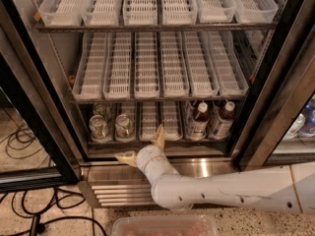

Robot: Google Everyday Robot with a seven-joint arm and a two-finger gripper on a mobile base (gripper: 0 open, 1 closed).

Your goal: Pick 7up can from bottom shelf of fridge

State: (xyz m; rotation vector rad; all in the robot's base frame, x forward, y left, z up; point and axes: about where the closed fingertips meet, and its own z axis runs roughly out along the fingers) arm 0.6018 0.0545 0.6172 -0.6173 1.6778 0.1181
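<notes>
The fridge (39,132) stands open with its black door frame. On the dim bottom shelf (147,142) two small cans with silver lids stand at the front left: one (98,127) further left and one (124,127) beside it, with a third can behind them. Both front cans look pale green and silver, like the 7up can. My gripper (142,146) is open at the shelf's front rail, just right of and below the nearer can. One fingertip (159,135) points into the shelf, the other (125,157) lies low to the left. It touches no can.
Two brown-liquid bottles with white caps (198,121) (221,119) stand at the right of the bottom shelf. White slotted lanes (147,68) fill the upper tiers. A steel grille (118,191) runs below. Black cables (19,141) lie on the floor at left. A plastic bin (165,226) sits at the bottom.
</notes>
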